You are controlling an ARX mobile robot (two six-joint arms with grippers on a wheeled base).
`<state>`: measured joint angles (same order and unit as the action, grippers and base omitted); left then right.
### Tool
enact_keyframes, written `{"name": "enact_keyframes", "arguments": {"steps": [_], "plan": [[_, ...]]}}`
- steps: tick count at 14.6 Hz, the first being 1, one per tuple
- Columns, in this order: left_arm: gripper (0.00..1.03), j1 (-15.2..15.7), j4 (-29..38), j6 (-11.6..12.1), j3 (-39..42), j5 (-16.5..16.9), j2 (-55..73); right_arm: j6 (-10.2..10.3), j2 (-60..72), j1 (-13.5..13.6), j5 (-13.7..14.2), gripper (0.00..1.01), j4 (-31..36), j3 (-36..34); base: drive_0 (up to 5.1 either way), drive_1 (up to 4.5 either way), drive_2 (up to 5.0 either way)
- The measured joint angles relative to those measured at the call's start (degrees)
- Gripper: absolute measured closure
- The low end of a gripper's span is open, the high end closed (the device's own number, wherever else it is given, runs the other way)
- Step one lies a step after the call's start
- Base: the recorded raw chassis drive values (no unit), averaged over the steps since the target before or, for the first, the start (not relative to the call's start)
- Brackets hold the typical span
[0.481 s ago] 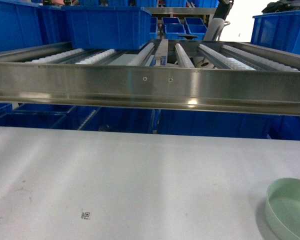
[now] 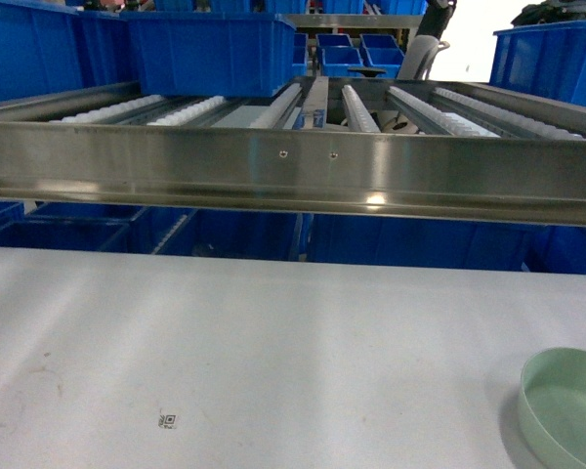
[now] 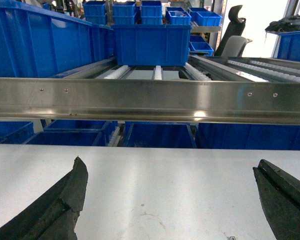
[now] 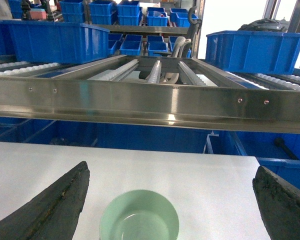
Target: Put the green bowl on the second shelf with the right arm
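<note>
Looking out from my head camera, I see the green bowl (image 2: pixel 566 408) on the white table (image 2: pixel 273 352), below the second shelf (image 2: pixel 293 176). Through my left wrist, my left gripper (image 3: pixel 172 200) spreads wide over bare tabletop. Through my right wrist, my right gripper (image 4: pixel 172 205) gapes wide, the bowl sitting between its fingers (image 4: pixel 55 205), untouched.

Matte smooth green bowl (image 4: pixel 139 220), shiny steel second shelf (image 2: pixel 293 171), glossy plastic blue bins (image 2: pixel 210 49)

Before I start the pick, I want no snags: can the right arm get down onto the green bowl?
Probably yes. The right gripper is open, its fingers spread either side of the green bowl, which sits alone on the white table, nothing between them.
</note>
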<state>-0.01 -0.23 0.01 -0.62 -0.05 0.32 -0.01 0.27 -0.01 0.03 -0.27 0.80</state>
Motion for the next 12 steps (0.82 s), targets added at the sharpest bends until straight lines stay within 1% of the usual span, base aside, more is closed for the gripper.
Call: {"name": "enact_keyframes", "arguments": {"steps": [6, 7, 8, 9, 10, 11, 12], "plan": [[0.05, 0.00, 0.00, 0.00, -0.02, 0.00, 0.00, 0.00, 0.00, 0.00, 0.00, 0.03, 0.00, 0.00, 0.0, 0.00, 0.0], [0.05, 0.00, 0.00, 0.02, -0.02, 0.00, 0.00, -1.77, 18.32, -4.83, -4.61, 0.03, 17.05, 0.11, 0.0, 0.00, 0.0], [0.05, 0.00, 0.00, 0.02, 0.00, 0.02, 0.00, -7.02, 42.88, -6.78, -9.55, 0.03, 28.94, 6.10, 0.0, 0.00, 0.0], [0.05, 0.00, 0.00, 0.02, -0.02, 0.00, 0.00, -13.25, 64.35, -8.37, -14.71, 0.03, 22.84, 15.67, 0.0, 0.00, 0.0], [0.05, 0.00, -0.02, 0.02, -0.02, 0.00, 0.00, -16.28, 71.19, -8.72, -15.87, 0.03, 18.93, 20.00, 0.0, 0.00, 0.0], [0.05, 0.00, 0.00, 0.00, -0.02, 0.00, 0.00, -17.86, 74.07, -8.96, -16.63, 0.03, 16.70, 23.39, 0.0, 0.00, 0.0], [0.05, 0.00, 0.00, 0.00, -0.02, 0.00, 0.00, -19.37, 76.50, -8.39, -16.81, 0.03, 15.61, 25.68, 0.0, 0.00, 0.0]]}}
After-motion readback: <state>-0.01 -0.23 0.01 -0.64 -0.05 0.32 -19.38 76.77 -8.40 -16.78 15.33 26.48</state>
